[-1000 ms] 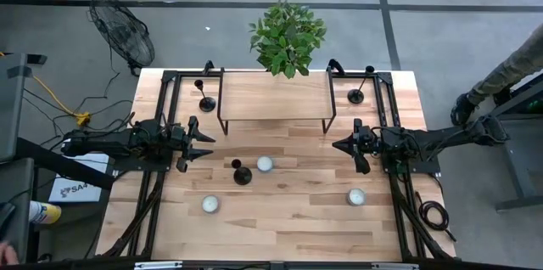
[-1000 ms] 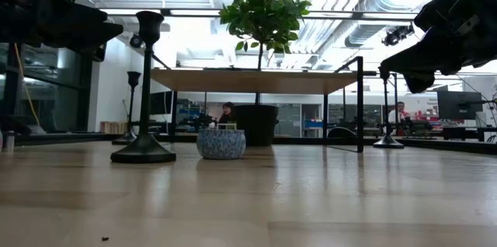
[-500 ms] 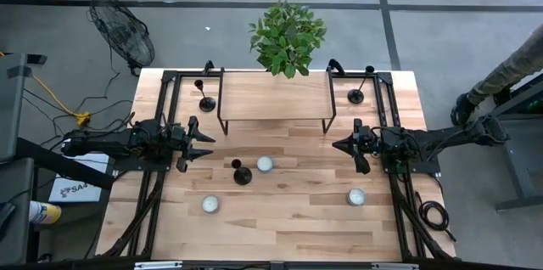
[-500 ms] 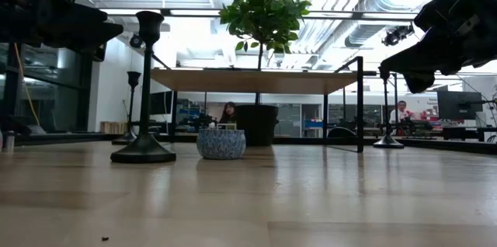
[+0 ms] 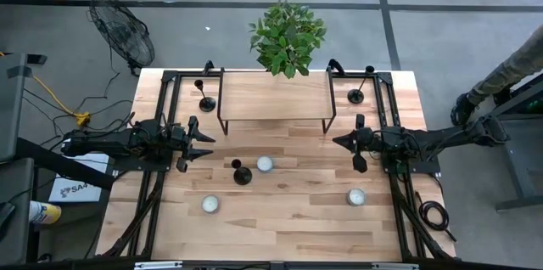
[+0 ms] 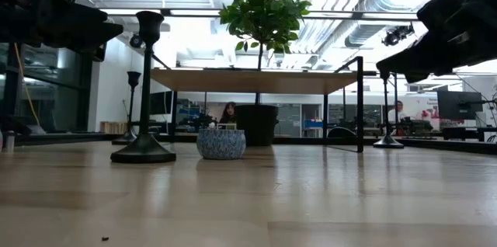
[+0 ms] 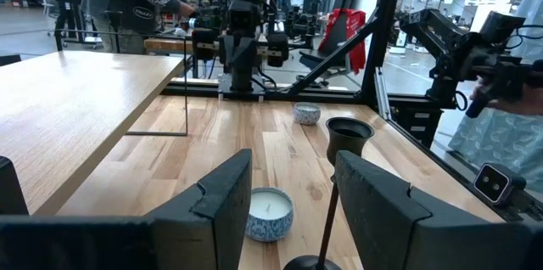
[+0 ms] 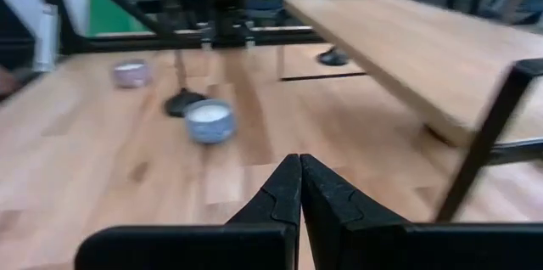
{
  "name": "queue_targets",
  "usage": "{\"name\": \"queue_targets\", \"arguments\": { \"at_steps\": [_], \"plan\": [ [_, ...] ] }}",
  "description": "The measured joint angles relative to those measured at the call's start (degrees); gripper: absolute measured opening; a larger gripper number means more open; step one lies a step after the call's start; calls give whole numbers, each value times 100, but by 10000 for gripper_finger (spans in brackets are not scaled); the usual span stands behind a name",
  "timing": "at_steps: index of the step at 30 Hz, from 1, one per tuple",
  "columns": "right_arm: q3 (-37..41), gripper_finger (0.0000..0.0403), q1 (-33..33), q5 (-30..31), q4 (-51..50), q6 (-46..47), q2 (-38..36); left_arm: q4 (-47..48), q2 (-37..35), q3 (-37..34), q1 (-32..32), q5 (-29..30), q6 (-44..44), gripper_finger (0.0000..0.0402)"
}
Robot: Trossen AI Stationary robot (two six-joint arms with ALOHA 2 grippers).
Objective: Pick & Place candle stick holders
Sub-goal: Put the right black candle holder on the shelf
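The mid-table candle stick holder (image 5: 241,173) looks rigid and top-heavy (best pinched at its stem); left tool (image 5: 204,145) half-open and empty, right tool (image 5: 338,143) closed on nothing.

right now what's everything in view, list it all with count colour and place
candlestick holders: 3, black; one mid-table beside a candle, one at the back left, one at the back right
candles: 3, white, short and round; one mid-table, one front left, one front right
raised shelf: 1, light wood on a black frame, back centre of the table
plant: 1, green, behind the shelf
table: 1, light wood
fan: 1, black, on the floor beyond the back left corner
left gripper: open, over the left side, empty
right gripper: shut, over the right side, empty
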State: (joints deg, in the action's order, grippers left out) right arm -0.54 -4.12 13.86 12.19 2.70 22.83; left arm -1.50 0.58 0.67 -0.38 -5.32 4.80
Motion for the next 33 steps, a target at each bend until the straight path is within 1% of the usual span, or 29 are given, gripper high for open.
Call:
{"name": "queue_targets", "arguments": {
  "at_steps": [5, 13, 19, 25, 28, 33],
  "plan": [
    [0, 3, -1, 334, 1, 273, 2, -1, -2, 0, 0, 0, 2, 170],
    [0, 2, 0, 1242, 39, 620, 2, -2, -1, 0, 0, 0, 1, 170],
    [0, 3, 0, 1238, -15, 657, 2, -1, -2, 0, -1, 0, 1, 170],
    [1, 3, 0, 1317, -267, 1141, 2, -1, 0, 0, -2, 0, 1, 170],
    [1, 2, -1, 1359, -355, 1201, 2, -1, -1, 0, -1, 0, 1, 170],
    [2, 2, 0, 1886, -383, 1388, 2, 0, -2, 0, 0, 0, 0, 170]
  ]
}}
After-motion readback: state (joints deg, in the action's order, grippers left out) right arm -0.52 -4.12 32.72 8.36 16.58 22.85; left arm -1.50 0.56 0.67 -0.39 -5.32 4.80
